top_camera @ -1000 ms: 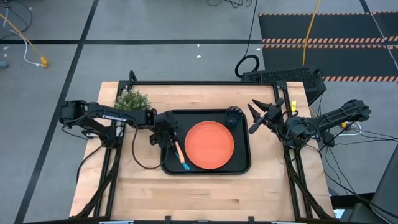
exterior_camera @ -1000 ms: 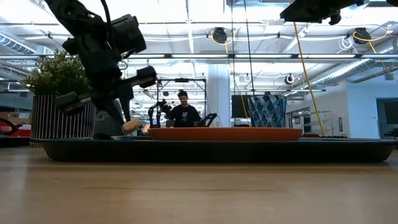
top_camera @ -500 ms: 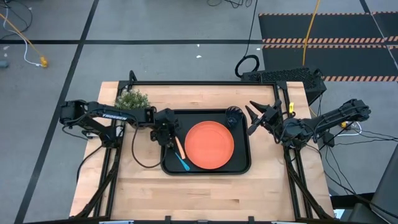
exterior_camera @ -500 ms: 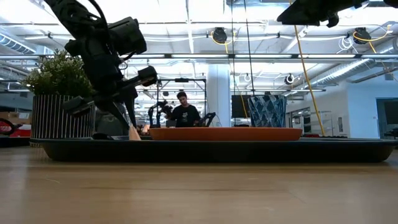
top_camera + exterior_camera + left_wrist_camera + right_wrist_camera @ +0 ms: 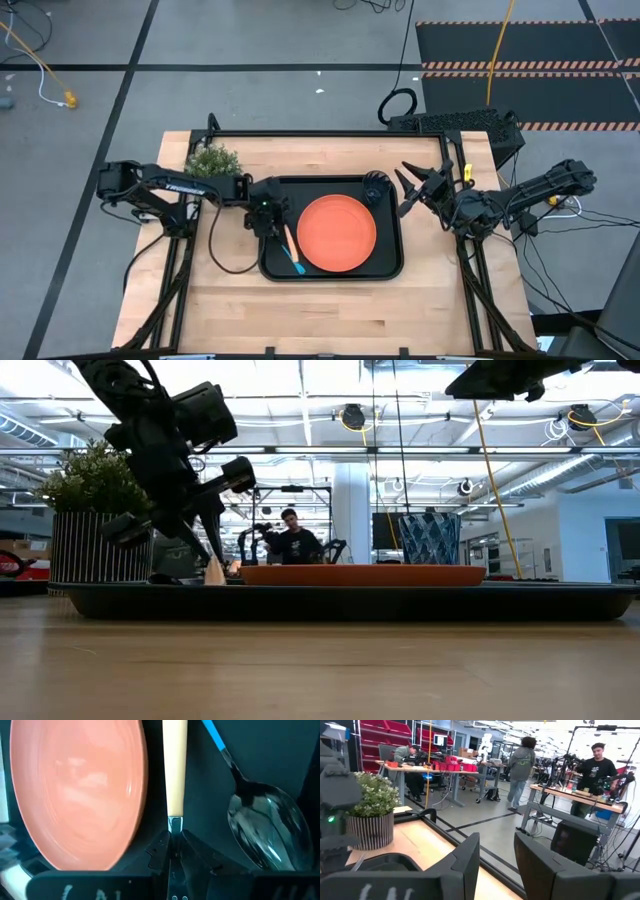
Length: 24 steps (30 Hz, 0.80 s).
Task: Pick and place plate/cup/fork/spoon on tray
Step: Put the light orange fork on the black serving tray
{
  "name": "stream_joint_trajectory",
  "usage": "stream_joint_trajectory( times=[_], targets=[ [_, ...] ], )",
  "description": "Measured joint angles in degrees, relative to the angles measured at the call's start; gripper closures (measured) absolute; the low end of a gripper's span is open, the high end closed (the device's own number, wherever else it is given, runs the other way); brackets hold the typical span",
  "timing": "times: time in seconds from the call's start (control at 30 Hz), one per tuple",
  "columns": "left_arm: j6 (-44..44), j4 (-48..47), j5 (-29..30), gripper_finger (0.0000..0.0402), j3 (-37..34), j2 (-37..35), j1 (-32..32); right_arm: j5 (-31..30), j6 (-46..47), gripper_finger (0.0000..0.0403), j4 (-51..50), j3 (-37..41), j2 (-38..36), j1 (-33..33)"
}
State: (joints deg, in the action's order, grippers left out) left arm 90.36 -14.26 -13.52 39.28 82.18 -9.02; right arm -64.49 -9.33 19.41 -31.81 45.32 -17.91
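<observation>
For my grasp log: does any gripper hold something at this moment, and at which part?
The left gripper holds the tan-handled metal fork at its metal neck, over the black tray. The right gripper is open, holding nothing.

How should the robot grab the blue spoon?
Probably from straight above, pinching the spoon's thin blue handle across its width. It lies flat on the tray beside the fork, so the fingers need the gaps either side. The rounded bowl looks harder to pinch.
</observation>
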Motion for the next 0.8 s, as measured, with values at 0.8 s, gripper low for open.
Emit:
stream_joint_trajectory(
  times=[0.8],
  targets=[
    [3.88, 5.41, -0.61, 0.0370, -0.05, 3.97, 2.76, 0.02, -0.13, 0.0289, 0.30, 0.00, 0.00, 1.44]
  ],
)
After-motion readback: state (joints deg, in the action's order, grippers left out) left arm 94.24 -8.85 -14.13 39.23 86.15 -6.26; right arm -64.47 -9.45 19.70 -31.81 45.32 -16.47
